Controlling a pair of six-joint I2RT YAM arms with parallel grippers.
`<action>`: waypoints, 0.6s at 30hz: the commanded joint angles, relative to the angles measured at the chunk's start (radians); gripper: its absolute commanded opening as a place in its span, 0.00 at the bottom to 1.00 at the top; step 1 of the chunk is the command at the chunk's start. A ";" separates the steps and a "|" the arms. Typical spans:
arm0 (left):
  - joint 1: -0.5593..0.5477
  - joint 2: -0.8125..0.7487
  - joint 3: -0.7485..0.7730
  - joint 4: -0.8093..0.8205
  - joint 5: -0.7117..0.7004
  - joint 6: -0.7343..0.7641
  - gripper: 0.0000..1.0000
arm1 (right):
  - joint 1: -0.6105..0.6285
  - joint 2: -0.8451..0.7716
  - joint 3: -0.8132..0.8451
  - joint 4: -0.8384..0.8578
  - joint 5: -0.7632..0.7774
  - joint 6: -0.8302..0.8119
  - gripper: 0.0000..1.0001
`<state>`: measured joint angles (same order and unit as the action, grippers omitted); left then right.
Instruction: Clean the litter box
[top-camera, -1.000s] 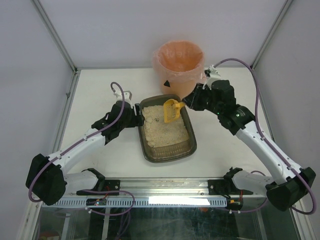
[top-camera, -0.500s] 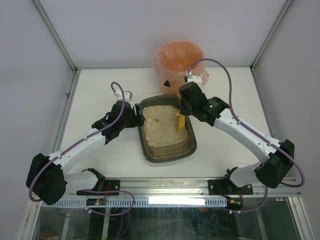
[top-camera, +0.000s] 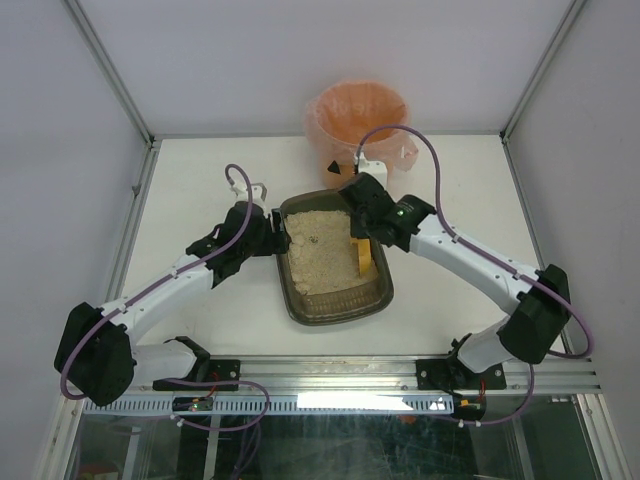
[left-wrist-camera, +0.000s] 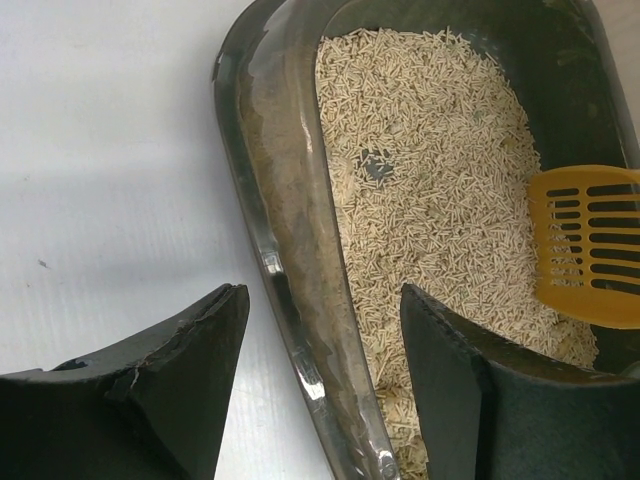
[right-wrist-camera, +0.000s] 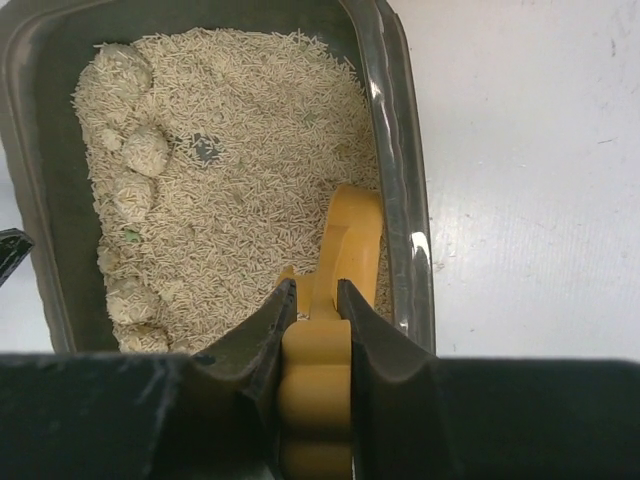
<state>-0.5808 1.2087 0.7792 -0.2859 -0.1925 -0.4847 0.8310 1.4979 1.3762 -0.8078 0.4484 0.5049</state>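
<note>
The litter box (top-camera: 298, 304) is a dark translucent tray of beige litter in mid-table. My left gripper (top-camera: 276, 231) is open at its far left wall. In the left wrist view the wall (left-wrist-camera: 285, 215) runs between the two fingers of the left gripper (left-wrist-camera: 322, 292), with a gap on each side. My right gripper (top-camera: 356, 232) is shut on the handle of the yellow slotted scoop (top-camera: 361, 257), whose head rests in the litter along the right wall. The right wrist view shows the right gripper (right-wrist-camera: 316, 290) clamping the scoop (right-wrist-camera: 347, 240), with the box rim (right-wrist-camera: 394, 150) just to its right.
A round bin with a pink liner (top-camera: 358, 118) stands behind the box at the table's far edge. Pale clumps (right-wrist-camera: 128, 165) line the litter's left side and a small dark spot (right-wrist-camera: 206, 150) lies near the middle. White table (top-camera: 200, 170) surrounds the box.
My right arm swung from beside the bin towards the box. It carried the scoop down into the litter along the right wall. The left gripper stayed at the left wall.
</note>
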 joint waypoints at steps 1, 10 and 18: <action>0.007 -0.006 0.018 0.065 0.037 -0.009 0.64 | 0.003 -0.110 -0.124 0.142 -0.101 0.091 0.00; 0.007 0.008 0.012 0.071 0.052 -0.009 0.64 | 0.001 -0.226 -0.288 0.332 -0.136 0.203 0.00; 0.008 0.021 0.016 0.073 0.059 -0.010 0.64 | -0.006 -0.226 -0.316 0.380 -0.175 0.244 0.00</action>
<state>-0.5808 1.2308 0.7792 -0.2619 -0.1493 -0.4847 0.8211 1.2755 1.0813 -0.5365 0.3805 0.6437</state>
